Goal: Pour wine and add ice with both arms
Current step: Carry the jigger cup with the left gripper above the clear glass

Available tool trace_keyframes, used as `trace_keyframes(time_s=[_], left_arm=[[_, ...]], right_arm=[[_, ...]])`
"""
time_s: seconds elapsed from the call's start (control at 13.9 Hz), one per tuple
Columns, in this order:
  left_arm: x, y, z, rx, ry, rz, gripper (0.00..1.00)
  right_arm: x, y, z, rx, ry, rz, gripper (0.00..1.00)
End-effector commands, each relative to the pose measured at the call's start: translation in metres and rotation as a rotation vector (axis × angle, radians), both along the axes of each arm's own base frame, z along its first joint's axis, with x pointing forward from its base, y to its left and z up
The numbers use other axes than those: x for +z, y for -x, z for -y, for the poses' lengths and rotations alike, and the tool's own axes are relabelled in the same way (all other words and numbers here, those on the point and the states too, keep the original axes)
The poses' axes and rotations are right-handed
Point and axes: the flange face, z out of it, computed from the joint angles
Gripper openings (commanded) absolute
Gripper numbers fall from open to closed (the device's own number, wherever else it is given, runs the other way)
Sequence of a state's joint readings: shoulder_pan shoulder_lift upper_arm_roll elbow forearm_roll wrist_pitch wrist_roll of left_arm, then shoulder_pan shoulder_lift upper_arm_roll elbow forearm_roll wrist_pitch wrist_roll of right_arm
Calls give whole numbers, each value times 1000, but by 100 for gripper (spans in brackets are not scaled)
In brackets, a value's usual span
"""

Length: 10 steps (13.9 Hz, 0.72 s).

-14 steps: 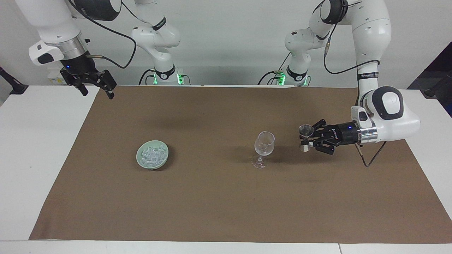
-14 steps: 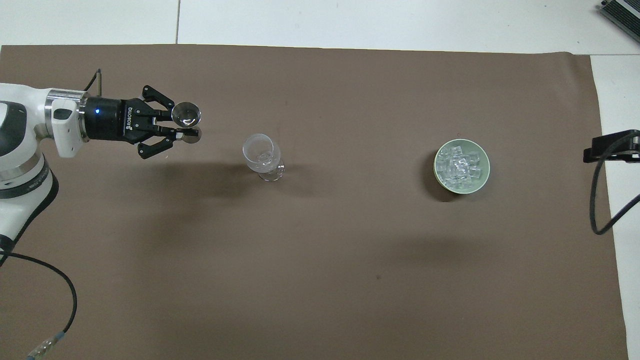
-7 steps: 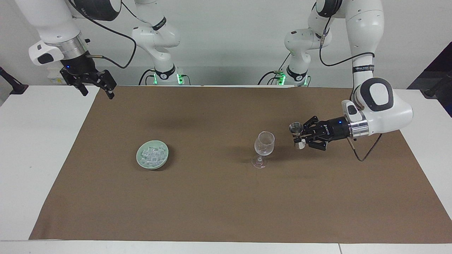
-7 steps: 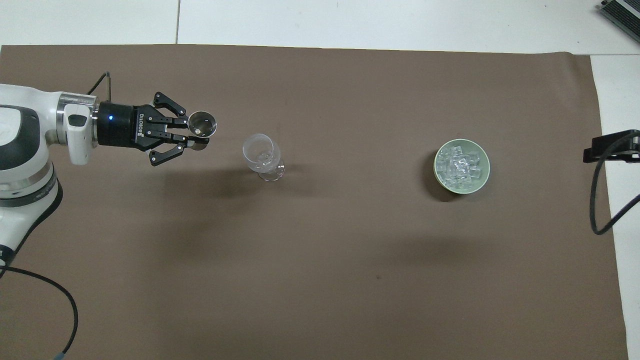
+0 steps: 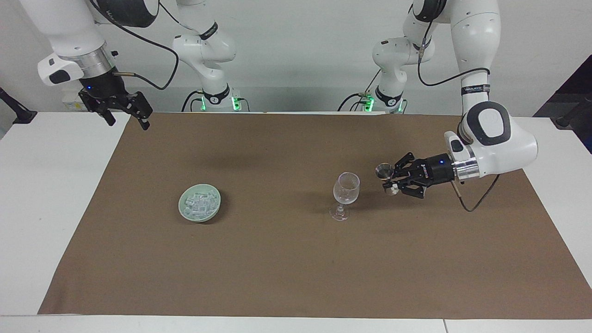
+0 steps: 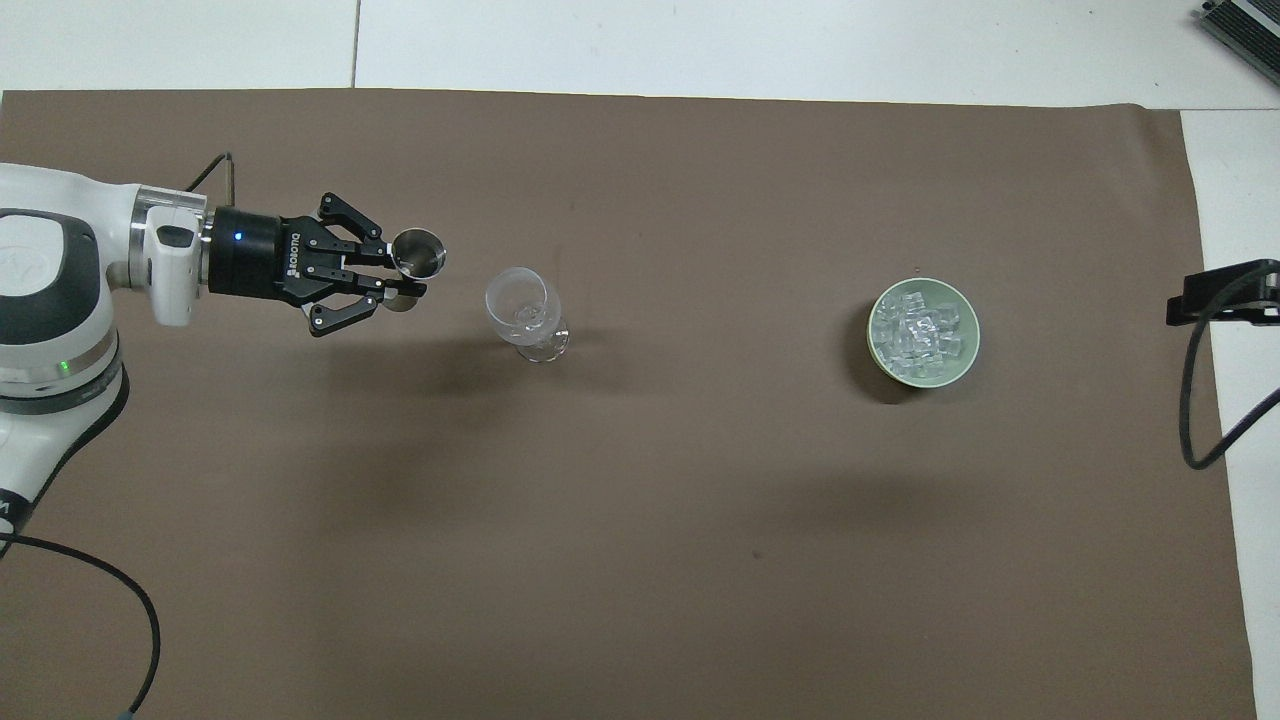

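Observation:
A clear stemmed glass (image 5: 347,187) (image 6: 520,300) stands upright on the brown mat. Beside it, toward the left arm's end, my left gripper (image 5: 391,180) (image 6: 395,275) reaches in level, shut on a small metal jigger (image 5: 384,171) (image 6: 418,252). The jigger's mouth faces up, a short gap from the glass's rim. No wine shows, and the jigger's contents cannot be made out. The ice (image 5: 200,202) (image 6: 920,328) lies heaped in a pale green bowl (image 5: 182,210) (image 6: 870,335) toward the right arm's end. My right gripper (image 5: 128,121) waits open, raised by the mat's side edge.
The brown mat (image 5: 277,268) covers most of the white table (image 5: 46,208). A black part with a hanging cable (image 6: 1195,400) shows at the right arm's end in the overhead view.
My left gripper has carried the jigger sideways toward the glass, closing some of the gap. The right arm, glass and bowl have not moved.

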State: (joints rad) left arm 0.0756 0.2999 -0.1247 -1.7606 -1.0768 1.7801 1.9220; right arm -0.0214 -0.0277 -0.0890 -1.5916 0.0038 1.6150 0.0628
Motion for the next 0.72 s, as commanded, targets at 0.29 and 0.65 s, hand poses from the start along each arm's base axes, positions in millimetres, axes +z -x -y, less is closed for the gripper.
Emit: trace_keyframes(time_s=[0.29,0.65], left_arm=[[16,8,18,15,-87,26,7],[25,12,29,21,-158,-3,6]], right_arm=[[-1,2,2,15,1,7,100],[-1,2,2,15,1,7,100]])
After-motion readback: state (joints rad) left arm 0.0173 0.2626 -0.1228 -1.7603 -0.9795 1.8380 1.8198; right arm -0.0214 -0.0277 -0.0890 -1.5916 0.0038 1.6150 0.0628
